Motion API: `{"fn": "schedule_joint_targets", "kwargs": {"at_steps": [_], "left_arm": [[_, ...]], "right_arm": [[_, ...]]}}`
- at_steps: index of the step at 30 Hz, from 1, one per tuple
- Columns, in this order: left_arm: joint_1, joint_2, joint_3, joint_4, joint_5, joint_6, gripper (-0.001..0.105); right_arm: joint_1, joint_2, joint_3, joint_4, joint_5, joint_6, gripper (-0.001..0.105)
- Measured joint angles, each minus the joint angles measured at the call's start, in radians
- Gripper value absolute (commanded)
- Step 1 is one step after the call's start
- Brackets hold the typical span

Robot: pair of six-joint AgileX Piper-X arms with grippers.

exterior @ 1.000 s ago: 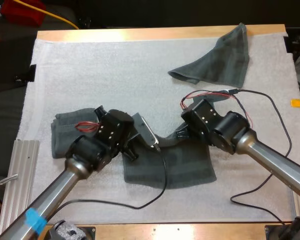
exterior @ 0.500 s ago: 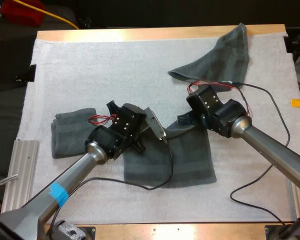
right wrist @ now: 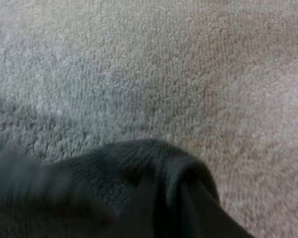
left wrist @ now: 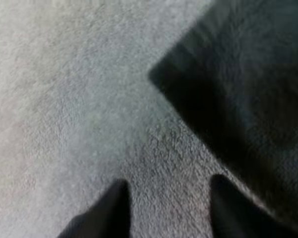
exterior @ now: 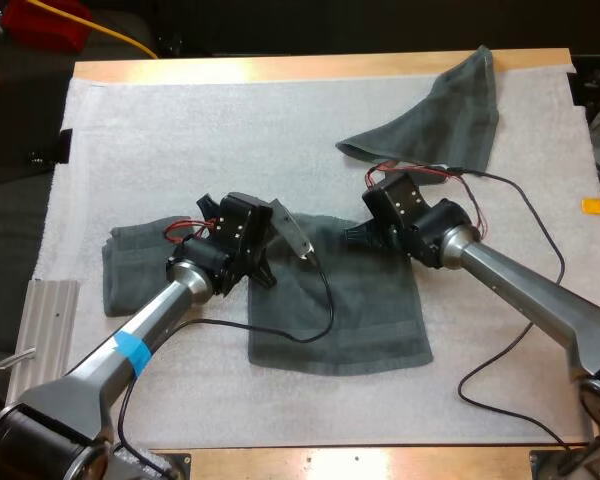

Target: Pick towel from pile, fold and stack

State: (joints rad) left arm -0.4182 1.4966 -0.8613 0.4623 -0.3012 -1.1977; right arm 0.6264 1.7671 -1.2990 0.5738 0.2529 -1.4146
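Even overhead light, fairly bright on the white mat (exterior: 180,130), no hot spots. Shadows are soft and short: a dark patch under the left arm (exterior: 150,325) and one under the right arm (exterior: 520,295), both falling on the spread towel (exterior: 370,320). Mild sheen on the arms' metal tubes. Past the table's far edge it drops to near black. Left wrist view: mat reads cool grey, towel almost black, left gripper (left wrist: 169,186) fingers (left wrist: 107,218) just silhouettes. Right wrist view: mat part warm pinkish, part cooler grey; towel fold very dark.
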Motion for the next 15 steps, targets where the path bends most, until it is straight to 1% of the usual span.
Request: {"fn": "schedule_joint_targets", "kwargs": {"at_steps": [2, 4, 5, 8, 10, 12, 15], "left_arm": [[0.000, 0.001, 0.000, -0.017, 0.000, 0.001, 0.063], [0.000, 0.001, 0.000, -0.046, -0.009, 0.001, 0.064], [0.000, 0.001, 0.000, -0.057, -0.022, 0.001, 0.064], [0.000, 0.001, -0.003, -0.068, -0.066, 0.001, 0.064], [0.000, 0.001, -0.003, -0.067, -0.113, 0.001, 0.064], [0.000, 0.001, -0.003, -0.062, -0.142, 0.001, 0.064], [0.000, 0.001, -0.003, -0.040, -0.179, -0.006, 0.064]], "right_arm": [[0.000, 0.007, 0.000, -0.019, 0.000, 0.000, 0.029], [0.000, 0.011, 0.000, -0.047, 0.000, 0.000, 0.040], [0.000, 0.011, 0.000, -0.064, 0.000, 0.000, 0.046], [0.000, 0.011, 0.000, -0.115, 0.003, -0.007, 0.060], [0.000, 0.011, 0.000, -0.143, 0.013, -0.018, 0.065], [0.000, 0.011, 0.000, -0.153, 0.041, -0.041, 0.069], [0.000, 0.011, 0.000, -0.156, 0.078, -0.087, 0.070]]}}
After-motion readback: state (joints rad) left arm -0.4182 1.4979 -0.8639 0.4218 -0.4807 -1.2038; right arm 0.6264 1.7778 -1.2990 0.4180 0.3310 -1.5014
